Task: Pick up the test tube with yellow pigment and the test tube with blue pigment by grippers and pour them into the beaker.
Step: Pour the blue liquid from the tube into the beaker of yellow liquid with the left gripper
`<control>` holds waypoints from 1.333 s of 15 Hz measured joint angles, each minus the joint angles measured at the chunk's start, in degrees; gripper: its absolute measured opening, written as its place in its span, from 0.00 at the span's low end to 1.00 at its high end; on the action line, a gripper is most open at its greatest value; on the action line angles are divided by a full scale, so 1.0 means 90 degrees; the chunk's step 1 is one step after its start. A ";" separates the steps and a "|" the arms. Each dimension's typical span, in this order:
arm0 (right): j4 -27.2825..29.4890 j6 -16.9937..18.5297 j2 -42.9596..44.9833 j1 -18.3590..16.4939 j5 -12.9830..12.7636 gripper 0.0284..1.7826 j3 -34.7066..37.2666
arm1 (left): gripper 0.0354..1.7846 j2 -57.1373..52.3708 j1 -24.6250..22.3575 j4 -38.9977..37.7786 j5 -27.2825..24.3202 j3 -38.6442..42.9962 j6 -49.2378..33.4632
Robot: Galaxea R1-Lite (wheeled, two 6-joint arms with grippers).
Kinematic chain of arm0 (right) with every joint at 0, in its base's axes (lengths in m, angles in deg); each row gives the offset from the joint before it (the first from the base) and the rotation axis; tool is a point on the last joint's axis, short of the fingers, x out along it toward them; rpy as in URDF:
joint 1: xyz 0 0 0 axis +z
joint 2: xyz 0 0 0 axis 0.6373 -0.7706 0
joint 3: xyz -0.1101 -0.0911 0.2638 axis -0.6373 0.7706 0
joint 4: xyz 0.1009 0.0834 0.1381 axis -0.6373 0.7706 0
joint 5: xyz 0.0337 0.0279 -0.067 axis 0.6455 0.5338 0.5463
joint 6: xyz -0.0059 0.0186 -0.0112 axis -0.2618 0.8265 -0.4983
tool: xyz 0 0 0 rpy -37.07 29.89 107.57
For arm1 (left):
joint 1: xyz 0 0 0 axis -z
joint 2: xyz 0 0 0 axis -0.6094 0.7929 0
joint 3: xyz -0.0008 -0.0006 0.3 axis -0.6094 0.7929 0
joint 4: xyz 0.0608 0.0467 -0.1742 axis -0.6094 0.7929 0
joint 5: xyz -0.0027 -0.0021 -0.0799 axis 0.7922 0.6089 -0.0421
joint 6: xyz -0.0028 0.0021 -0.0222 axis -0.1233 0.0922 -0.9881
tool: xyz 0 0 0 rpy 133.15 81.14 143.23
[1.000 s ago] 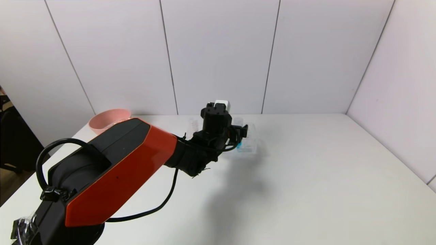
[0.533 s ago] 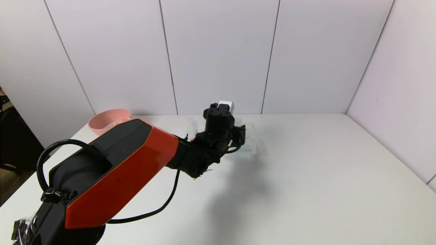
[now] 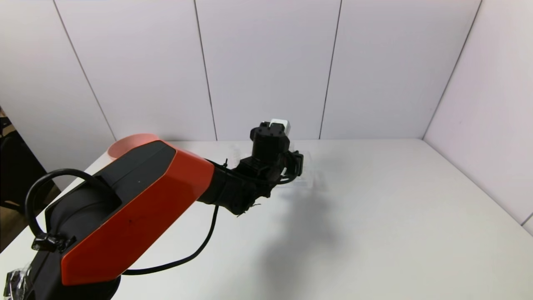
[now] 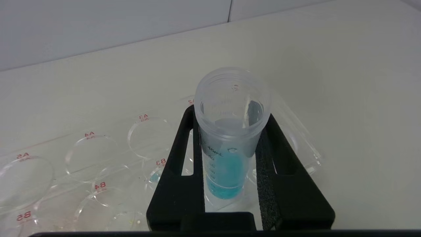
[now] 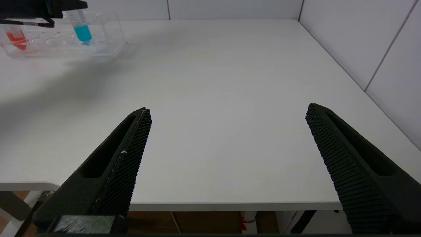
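Left wrist view: we find the left hand [image 4: 230, 171] closed on the test tube with blue pigment [image 4: 230, 138], one black finger [image 4: 179, 171] on each side of the barrel, gripping just below the open threaded mouth. The tube stands upright with its rounded tip in the clear rack [image 4: 98, 164]. From the head view, hand and rack sit toward the far middle of the surface [image 3: 374, 216], with the tube hidden behind the wrist.

The tube is a slim, clear, graduated plastic cylinder with printed volume marks and bright blue liquid in its lower part; it carries no cap. We judge it light and fairly stiff, but smooth-walled and likely to slip or rotate under a loose grip. The present hold high on the barrel appears sound, since it keeps the liquid below the fingers and leaves the mouth free for pouring. Being uncapped, it should stay upright until it is over the beaker.

In the right wrist view, a tube with red-orange liquid [image 5: 16, 39] stands at the far-left end of the same rack. We cannot locate the yellow tube or the beaker. A pink bowl [image 3: 125, 143] shows at the far left.

The right hand [image 5: 227, 164] is wide open and empty at the near edge of the surface.
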 joint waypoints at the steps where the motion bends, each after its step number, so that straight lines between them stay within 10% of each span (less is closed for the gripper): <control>1: 0.0000 0.0000 0.0000 0.0000 0.0000 0.96 0.0000 | 0.24 -0.0079 0.0018 0.0024 0.0015 -0.0003 0.0012; 20: 0.0000 0.0000 0.0000 0.0000 0.0000 0.96 0.0000 | 0.24 -0.1625 0.0045 0.1391 0.0165 -0.0236 0.0164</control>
